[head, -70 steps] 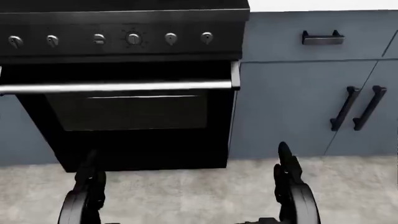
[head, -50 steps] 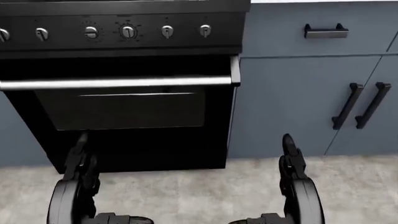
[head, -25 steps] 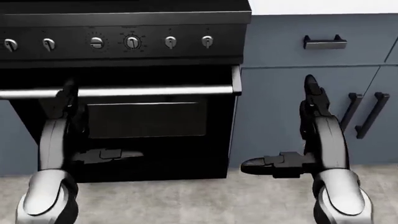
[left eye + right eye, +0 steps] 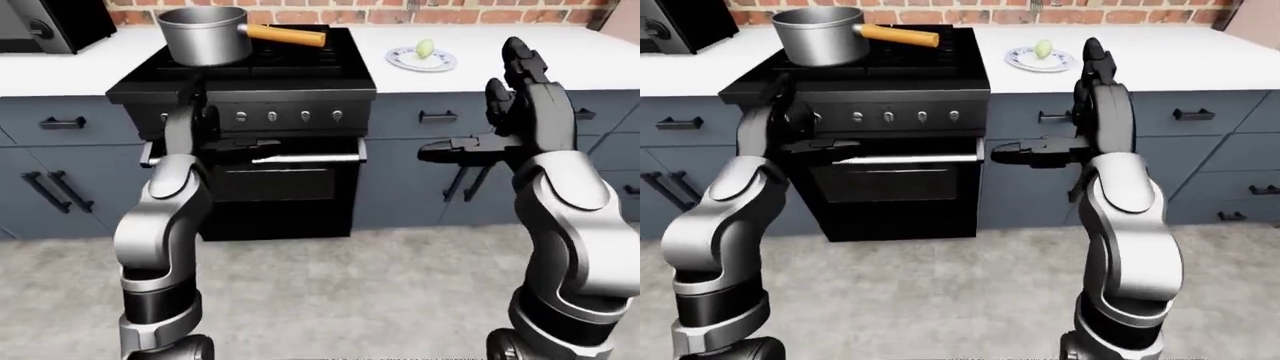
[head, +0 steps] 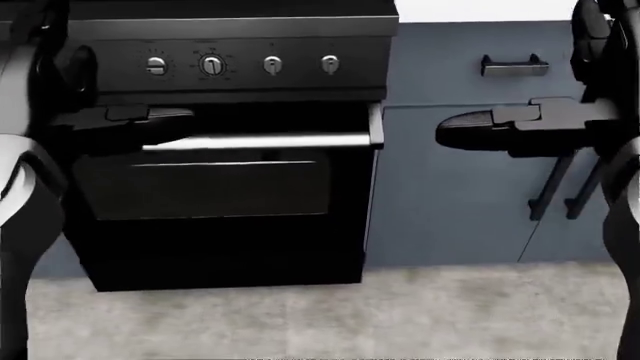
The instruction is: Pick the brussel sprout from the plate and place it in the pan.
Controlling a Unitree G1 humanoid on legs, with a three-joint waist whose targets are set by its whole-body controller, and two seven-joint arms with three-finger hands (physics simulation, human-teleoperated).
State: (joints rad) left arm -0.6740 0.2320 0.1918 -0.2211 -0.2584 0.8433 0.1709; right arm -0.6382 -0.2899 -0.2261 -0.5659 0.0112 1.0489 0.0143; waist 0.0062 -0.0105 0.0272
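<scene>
Sprout on its plate, pan on my stove

A pale green brussel sprout (image 4: pixel 425 48) sits on a small patterned plate (image 4: pixel 404 61); the grey, wooden-handled pan (image 4: pixel 207 35) stands upright, well apart.

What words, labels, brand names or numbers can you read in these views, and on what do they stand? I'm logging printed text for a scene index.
None can be read.
Black stove control panel: the silver knobs carry only tick marks around some dials, too small and blurred to read as numbers.
Grey metal pan with wooden handle: no marking visible.
White patterned plate under the green brussel sprout: rim pattern only, no letters.
Blue-grey cabinets: plain.
</scene>
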